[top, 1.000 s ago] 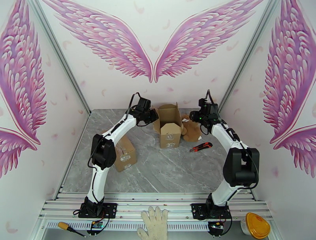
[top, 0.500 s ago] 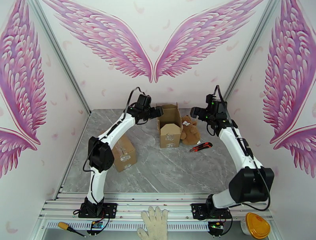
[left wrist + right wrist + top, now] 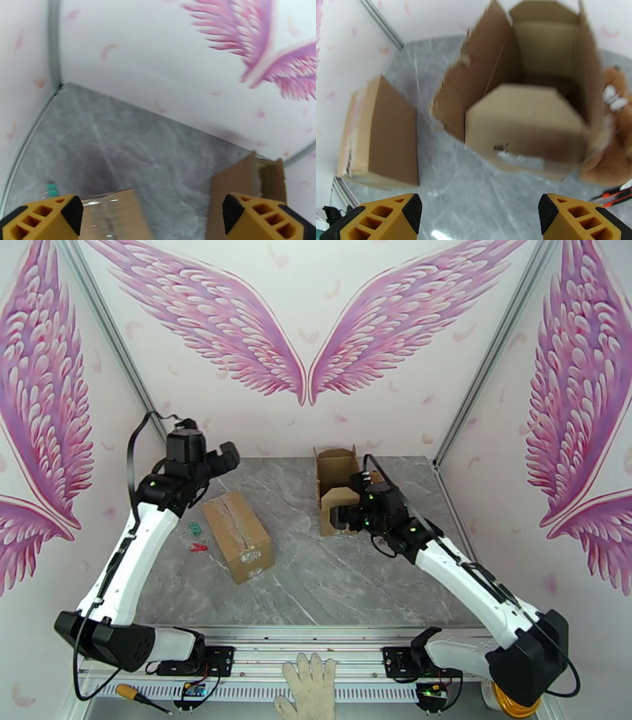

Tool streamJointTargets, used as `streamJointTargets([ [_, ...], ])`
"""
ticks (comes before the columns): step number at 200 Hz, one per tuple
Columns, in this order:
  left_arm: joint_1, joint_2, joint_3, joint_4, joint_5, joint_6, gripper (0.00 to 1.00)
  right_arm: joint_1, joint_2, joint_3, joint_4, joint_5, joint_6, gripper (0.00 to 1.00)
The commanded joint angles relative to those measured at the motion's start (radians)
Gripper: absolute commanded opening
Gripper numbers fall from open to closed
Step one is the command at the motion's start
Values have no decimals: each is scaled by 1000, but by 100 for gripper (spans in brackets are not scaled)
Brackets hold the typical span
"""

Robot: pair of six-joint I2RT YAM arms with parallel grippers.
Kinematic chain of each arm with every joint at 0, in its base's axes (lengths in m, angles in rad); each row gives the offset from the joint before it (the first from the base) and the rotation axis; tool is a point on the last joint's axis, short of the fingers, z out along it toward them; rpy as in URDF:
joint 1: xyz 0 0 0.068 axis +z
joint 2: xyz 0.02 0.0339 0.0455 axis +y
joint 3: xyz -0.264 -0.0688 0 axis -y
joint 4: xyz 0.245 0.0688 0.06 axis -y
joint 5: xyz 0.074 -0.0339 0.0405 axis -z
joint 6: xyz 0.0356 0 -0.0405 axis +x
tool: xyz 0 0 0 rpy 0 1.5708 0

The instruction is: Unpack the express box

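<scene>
The grey marble table point(image 3: 332, 579) runs from my bases to the back wall. Toward its far middle stands the express box point(image 3: 338, 469), upright with its top flaps open. Through my right wrist camera I look down into it point(image 3: 525, 118); what I can see of the inside is dim and blurred, and I cannot tell whether anything lies there. A second carton, the taped box point(image 3: 237, 536), lies on its side to the left, well apart from the open one, and shows at the left of my right wrist view point(image 3: 383, 134).

A brown teddy bear point(image 3: 610, 158) sits on the table, touching the open box's right wall.

My right gripper point(image 3: 341, 516) hovers just in front of the open box, its fingers spread with nothing between them point(image 3: 480, 211). My left gripper point(image 3: 225, 457) is raised near the table's far-left corner, jaws wide apart and empty point(image 3: 152, 213).

An orange utility knife point(image 3: 614, 197) lies just in front of the bear. Small green and red bits point(image 3: 193, 536) lie left of the taped box.
</scene>
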Motion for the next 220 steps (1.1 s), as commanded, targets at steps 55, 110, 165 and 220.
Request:
streamJointTargets([
  [55,227,29,-331,60,362,-50,99,-6,370,95,189,259,101,89],
  [110,197,159,-341,158,543,21,92,-132,452,205,163,283,93,93],
  [165,90,200,-349,196,627,78,79,-149,395,224,88,204,25,93],
  [220,-43,261,-361,258,682,50,73,-151,123,70,-54,143,12,91],
])
